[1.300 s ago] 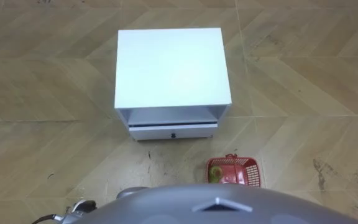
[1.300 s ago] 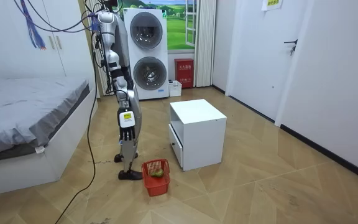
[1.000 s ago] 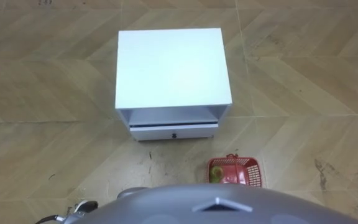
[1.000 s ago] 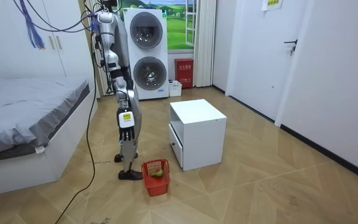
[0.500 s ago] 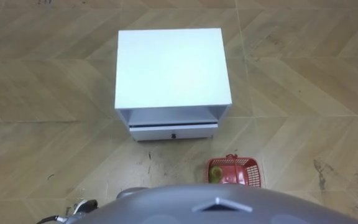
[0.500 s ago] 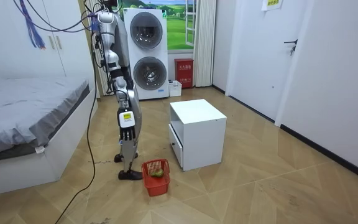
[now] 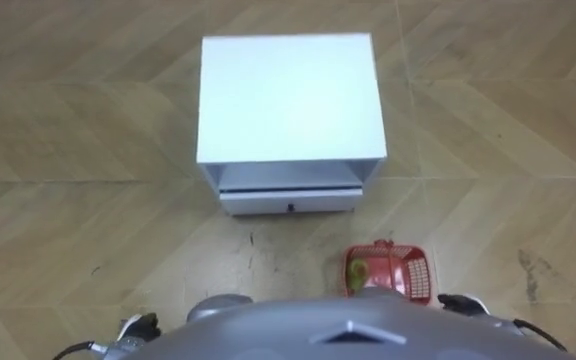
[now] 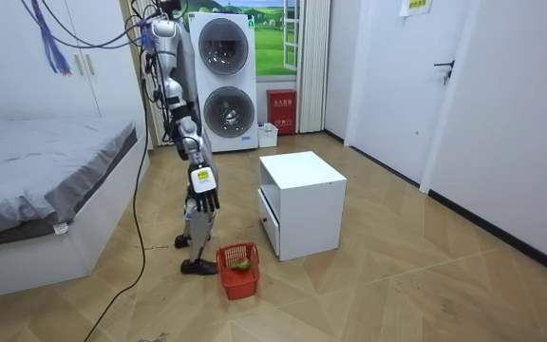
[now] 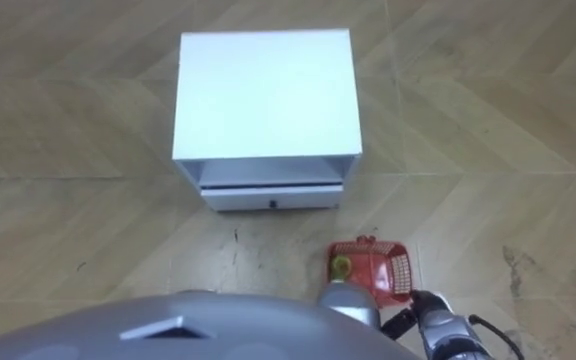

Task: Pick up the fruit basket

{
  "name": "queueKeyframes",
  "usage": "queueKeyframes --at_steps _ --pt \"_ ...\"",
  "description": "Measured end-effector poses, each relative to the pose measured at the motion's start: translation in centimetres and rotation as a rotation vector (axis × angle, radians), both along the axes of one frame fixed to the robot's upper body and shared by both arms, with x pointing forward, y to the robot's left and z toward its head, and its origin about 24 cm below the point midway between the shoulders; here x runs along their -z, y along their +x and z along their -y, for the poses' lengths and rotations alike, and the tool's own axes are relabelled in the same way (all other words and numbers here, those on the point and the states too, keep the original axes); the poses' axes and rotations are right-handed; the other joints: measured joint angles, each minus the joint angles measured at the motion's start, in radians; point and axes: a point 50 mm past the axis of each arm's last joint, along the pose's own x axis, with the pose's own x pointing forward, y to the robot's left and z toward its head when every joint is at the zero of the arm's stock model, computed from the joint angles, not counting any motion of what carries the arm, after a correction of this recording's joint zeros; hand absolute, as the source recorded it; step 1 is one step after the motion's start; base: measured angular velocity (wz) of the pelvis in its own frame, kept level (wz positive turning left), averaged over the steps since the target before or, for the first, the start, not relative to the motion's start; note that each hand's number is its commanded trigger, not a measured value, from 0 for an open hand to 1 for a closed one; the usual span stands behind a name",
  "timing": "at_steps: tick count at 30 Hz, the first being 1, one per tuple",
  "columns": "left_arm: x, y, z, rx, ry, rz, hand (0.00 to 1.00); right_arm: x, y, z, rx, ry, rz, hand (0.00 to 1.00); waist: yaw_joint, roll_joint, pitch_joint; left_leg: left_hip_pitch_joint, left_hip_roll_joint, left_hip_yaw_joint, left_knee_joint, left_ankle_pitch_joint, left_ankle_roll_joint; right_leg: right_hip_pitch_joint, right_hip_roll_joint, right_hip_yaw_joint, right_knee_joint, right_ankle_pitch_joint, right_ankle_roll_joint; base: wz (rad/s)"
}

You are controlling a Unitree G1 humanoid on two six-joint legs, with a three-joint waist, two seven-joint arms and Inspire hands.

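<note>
1. Standing upright on the wooden floor [image 8: 397,275], the robot is facing the drawer side of the white cabinet [image 7: 290,98], a short way back from it.
2. The fruit basket [image 7: 408,272], red plastic, is sitting on the floor in front of the cabinet's drawer side. It is off toward the corner on the robot's right, apart from the cabinet and touching neither hand.
3. A green fruit [image 7: 357,271] is lying inside the basket, at the end toward the robot's left.
4. The right hand [image 8: 204,198] is hanging in the air on the drawer side of the cabinet, higher than the basket and clear of it. Its fingers are dangling loose and fairly straight, holding nothing.
5. The left hand [image 7: 135,327] is peeking past the robot's torso, off toward the cabinet's other front corner and well away from the basket. I cannot tell whether it is spread or curled.
6. The drawer [image 7: 290,201], with a small dark knob, is sitting low in the cabinet under an open slot.
7. A bed [image 8: 46,180] is lying behind the robot, on the far side of it from the cabinet. Stacked washing machines [image 8: 224,81] are standing against the wall beyond the cabinet, toward the room view's left.
</note>
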Motion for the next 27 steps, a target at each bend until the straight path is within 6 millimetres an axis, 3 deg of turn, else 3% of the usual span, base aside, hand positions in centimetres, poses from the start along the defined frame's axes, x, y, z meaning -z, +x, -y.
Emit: queueKeyframes --at_steps 2,3,4,5,6,7,9,10,11,12,13,14,15,16,17,18,19,20,22,23,25,27 --pt "-0.1 0.2 -0.5 -0.028 0.007 0.024 0.00 -0.2 0.8 0.1 0.002 -0.008 0.030 0.00 -0.001 0.016 -0.0090 -0.031 0.015 0.043 0.000 -0.002 0.025 -0.026 -0.005 0.002 0.013 0.002 0.006 0.06" --pt "-0.2 0.7 -0.9 -0.038 0.015 0.047 0.00 -0.2 0.7 0.1 0.022 -0.007 0.044 0.00 -0.010 0.007 0.0017 -0.047 0.017 0.098 0.022 -0.009 0.036 -0.057 -0.039 -0.013 0.151 -0.032 -0.003 0.69" --pt "-0.4 0.9 -1.3 -0.032 0.024 0.061 0.00 -0.2 0.0 0.3 0.075 -0.002 0.037 0.00 -0.004 -0.008 0.0002 -0.047 0.004 0.127 0.025 -0.009 0.038 -0.060 -0.075 -0.009 0.317 -0.057 -0.002 0.80" --pt "-0.4 0.8 -1.4 -0.027 0.027 0.063 0.00 -0.2 -0.2 0.4 0.104 -0.002 0.042 0.00 0.005 -0.017 -0.0029 -0.046 -0.002 0.145 0.025 -0.014 0.046 -0.057 -0.087 -0.002 0.399 -0.058 -0.003 0.63" --pt "-0.5 0.6 -1.8 -0.029 0.036 0.064 0.00 -0.3 0.4 0.5 0.142 -0.002 0.077 0.00 0.030 -0.039 -0.0071 -0.055 -0.015 0.170 0.023 -0.018 0.053 -0.051 -0.107 0.020 0.531 -0.055 -0.002 0.08" --pt "-0.6 0.4 -2.0 -0.031 0.044 0.063 0.00 -0.6 2.4 0.5 0.150 -0.002 0.145 0.00 0.048 -0.051 -0.0052 -0.089 -0.013 0.188 0.053 -0.019 0.054 -0.041 -0.113 0.036 0.601 -0.044 -0.005 -0.08" --pt "-0.7 0.3 -2.2 -0.035 0.052 0.050 0.00 -1.1 4.8 0.3 0.154 0.009 0.243 0.00 0.053 -0.061 -0.0089 -0.167 0.007 0.185 0.130 -0.021 0.059 0.000 -0.123 0.024 0.550 -0.009 -0.011 -0.06" --pt "-0.7 0.8 -2.5 -0.038 0.057 0.061 0.00 -1.5 6.7 -0.3 0.155 0.032 0.317 0.00 0.052 -0.064 -0.0082 -0.248 0.029 0.174 0.219 -0.024 0.062 0.040 -0.129 0.014 0.436 0.005 -0.010 0.06" --pt "-0.8 1.1 -2.6 -0.045 0.059 0.071 0.00 -1.7 7.8 -0.7 0.146 0.044 0.353 0.00 0.051 -0.065 -0.0071 -0.292 0.044 0.166 0.277 -0.026 0.065 0.055 -0.128 0.003 0.384 -0.021 0.024 0.00" --pt "-0.9 2.3 -2.7 -0.039 0.060 0.096 0.00 -2.2 10.0 -1.4 0.114 0.062 0.411 0.00 0.052 -0.058 0.0083 -0.401 0.090 0.118 0.424 -0.025 0.067 0.065 -0.089 -0.031 0.317 -0.077 0.030 -0.05" --pt "-0.8 2.7 -2.5 -0.036 0.056 0.106 0.00 -2.5 10.8 -1.6 0.106 0.066 0.431 0.00 0.059 -0.032 0.0151 -0.468 0.102 0.090 0.499 -0.027 0.062 0.063 -0.063 -0.035 0.302 -0.094 0.028 0.03" --pt "-0.8 3.5 -2.3 -0.027 0.048 0.125 0.00 -2.9 11.9 -1.7 0.107 0.063 0.464 0.00 0.055 -0.026 -0.0018 -0.557 0.061 0.055 0.518 -0.025 0.058 0.023 -0.050 -0.020 0.313 -0.152 0.031 0.05" --pt "-0.9 5.2 -2.1 -0.008 0.049 0.165 0.00 -3.6 13.3 -1.5 0.100 0.051 0.505 0.00 0.061 -0.031 -0.0097 -0.628 0.012 0.047 0.496 0.007 0.061 -0.046 -0.062 0.002 0.390 -0.236 0.044 0.00" --pt "-1.2 6.5 -2.7 -0.022 0.072 0.203 0.00 -4.3 14.9 -1.9 0.096 0.054 0.552 0.00 0.071 -0.040 -0.0006 -0.692 0.006 0.043 0.558 -0.047 0.114 -0.119 -0.084 -0.002 0.517 -0.336 0.041 0.04" --pt "-1.4 7.3 -3.1 -0.027 0.087 0.220 0.00 -4.5 15.5 -2.2 0.095 0.061 0.575 0.00 0.070 -0.056 0.0109 -0.726 0.004 0.048 0.610 -0.054 0.119 -0.146 -0.099 -0.001 0.580 -0.376 0.038 0.16" --pt "-1.8 8.6 -3.4 -0.032 0.110 0.249 0.00 -5.1 16.4 -2.5 0.095 0.072 0.614 0.00 0.071 -0.079 0.0243 -0.788 0.005 0.048 0.704 -0.097 0.123 -0.217 -0.120 0.003 0.720 -0.427 0.026 0.28" --pt "-1.8 9.0 -3.3 -0.046 0.111 0.265 0.00 -5.4 16.9 -2.5 0.120 0.079 0.648 0.00 0.072 -0.083 0.0251 -0.841 0.009 0.038 0.793 -0.141 0.118 -0.283 -0.133 0.006 0.855 -0.439 0.019 0.17" --pt "-1.8 9.0 -3.3 -0.053 0.108 0.267 0.00 -5.5 17.0 -2.5 0.139 0.084 0.660 0.00 0.071 -0.085 0.0238 -0.860 0.010 0.037 0.828 -0.158 0.118 -0.308 -0.141 0.007 0.916 -0.439 0.018 0.09" --pt "-1.7 8.6 -3.2 -0.063 0.109 0.257 0.00 -6.1 17.5 -2.3 0.183 0.092 0.706 0.00 0.054 -0.091 0.0213 -0.925 0.005 0.046 0.965 -0.216 0.134 -0.385 -0.172 0.045 1.134 -0.439 0.018 0.18" --pt "-1.7 8.6 -3.2 -0.062 0.110 0.257 0.00 -6.3 17.7 -2.2 0.187 0.094 0.722 0.00 0.050 -0.091 0.0218 -0.943 0.004 0.049 1.000 -0.231 0.139 -0.404 -0.180 0.053 1.183 -0.439 0.018 0.25" --pt "-1.7 8.6 -3.4 -0.041 0.128 0.272 0.00 -6.7 18.3 -1.9 0.201 0.093 0.754 0.00 0.039 -0.084 0.0263 -1.014 -0.003 0.060 1.125 -0.278 0.153 -0.470 -0.214 0.076 1.369 -0.439 0.018 0.33" --pt "-1.8 8.8 -3.4 -0.014 0.144 0.286 0.00 -7.1 18.8 -1.9 0.212 0.091 0.779 0.00 0.013 -0.074 0.0321 -1.068 -0.004 0.071 1.208 -0.308 0.162 -0.513 -0.226 0.098 1.479 -0.439 0.019 0.53"
